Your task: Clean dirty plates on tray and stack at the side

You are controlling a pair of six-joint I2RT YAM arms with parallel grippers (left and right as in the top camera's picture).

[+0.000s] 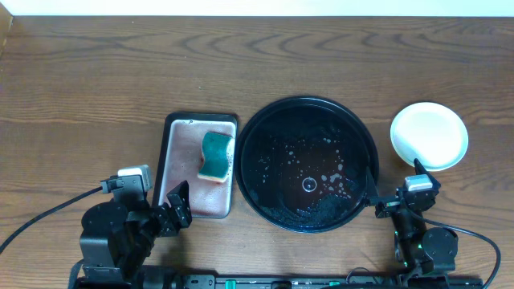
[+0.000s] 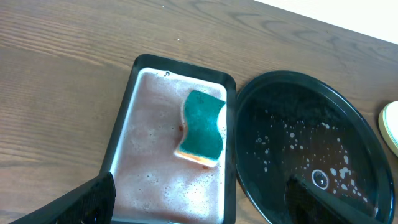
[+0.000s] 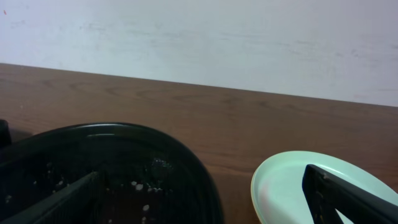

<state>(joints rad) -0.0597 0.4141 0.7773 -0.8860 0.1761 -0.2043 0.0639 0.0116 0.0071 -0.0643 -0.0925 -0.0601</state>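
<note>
The large round black tray (image 1: 307, 164) sits at centre right with foam and water droplets on it and no plate on it. It also shows in the left wrist view (image 2: 298, 155) and the right wrist view (image 3: 118, 174). The plates (image 1: 429, 135) stand stacked to the right of the tray, a pale mint plate on top; the stack also shows in the right wrist view (image 3: 292, 186). My left gripper (image 1: 178, 209) is open and empty near the front edge. My right gripper (image 1: 401, 197) is open and empty, in front of the stack.
A small rectangular black sponge tray (image 1: 199, 164) with pinkish foamy water holds a green and yellow sponge (image 1: 215, 156) left of the round tray. Cables run from both grippers out to the sides.
</note>
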